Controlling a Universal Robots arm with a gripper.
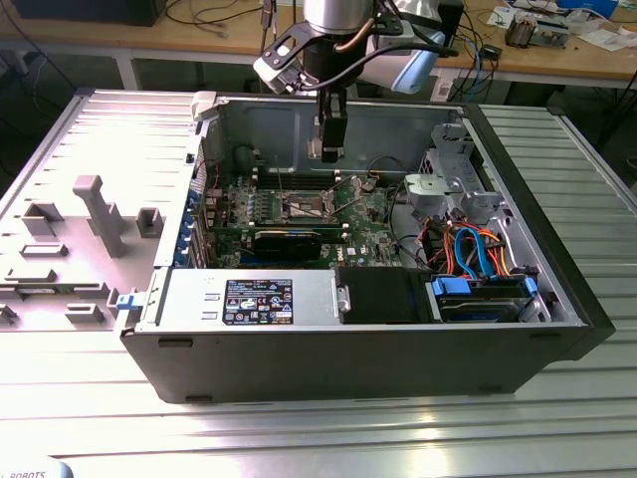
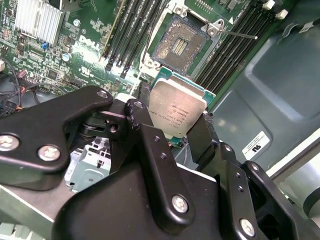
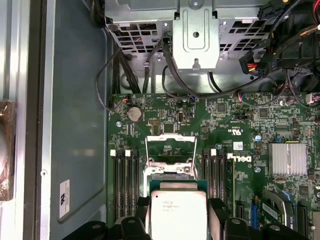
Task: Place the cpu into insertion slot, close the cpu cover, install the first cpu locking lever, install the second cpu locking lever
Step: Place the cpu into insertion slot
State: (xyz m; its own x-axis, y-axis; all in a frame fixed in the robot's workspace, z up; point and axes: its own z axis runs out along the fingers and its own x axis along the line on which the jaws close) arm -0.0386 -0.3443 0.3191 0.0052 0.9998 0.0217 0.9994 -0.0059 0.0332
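My gripper (image 2: 175, 122) is shut on the cpu (image 2: 177, 107), a flat square chip with a silver-grey top clamped between two black fingers (image 2: 145, 112). In the first wrist view the cpu (image 3: 178, 215) hangs above the green board, just short of the insertion slot (image 3: 169, 171). The insertion slot (image 2: 178, 42) lies bare, with a dark pin field and a metal rim. The cpu cover (image 3: 170, 142) stands raised off the slot as a thin metal frame. A thin locking lever (image 2: 241, 34) sticks out beside the socket. In the exterior view the gripper (image 1: 328, 151) hovers above the slot (image 1: 304, 207) inside the open computer case.
Black memory slots (image 3: 124, 180) flank the socket on both sides. A silver heatsink (image 3: 287, 159), a long black expansion card (image 1: 289, 239), a metal drive cage (image 1: 448, 184) and bundled cables (image 1: 478, 249) crowd the case. Grey fixtures (image 1: 100, 214) stand on the exterior view's left.
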